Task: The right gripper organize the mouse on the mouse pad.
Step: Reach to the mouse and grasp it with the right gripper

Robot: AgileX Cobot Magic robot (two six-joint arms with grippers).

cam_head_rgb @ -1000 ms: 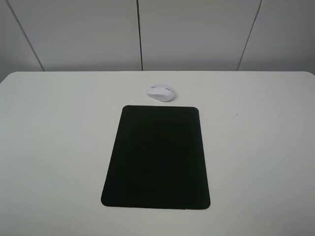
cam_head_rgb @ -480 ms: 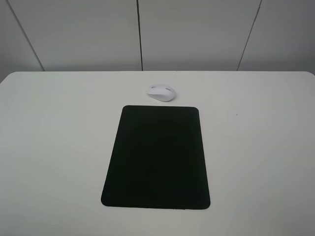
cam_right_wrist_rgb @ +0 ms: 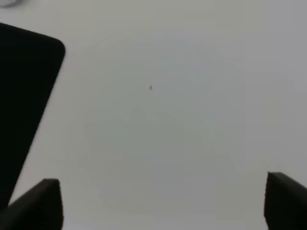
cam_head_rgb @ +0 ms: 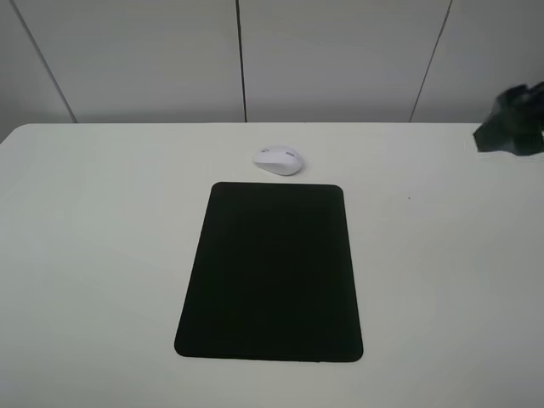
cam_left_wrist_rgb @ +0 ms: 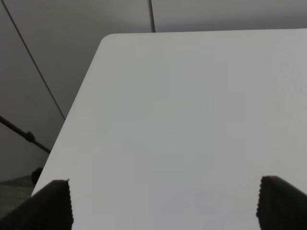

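Nothing is done yet: the mouse (cam_head_rgb: 277, 160) lies just beyond the far edge of the mouse pad (cam_head_rgb: 270, 272), while your right gripper (cam_right_wrist_rgb: 165, 206), spread wide and empty, hangs well to the right.

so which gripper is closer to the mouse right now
Right. The right gripper is over the table to the right of the mouse, mouse pad corner in its view; the left gripper sees only a table corner.
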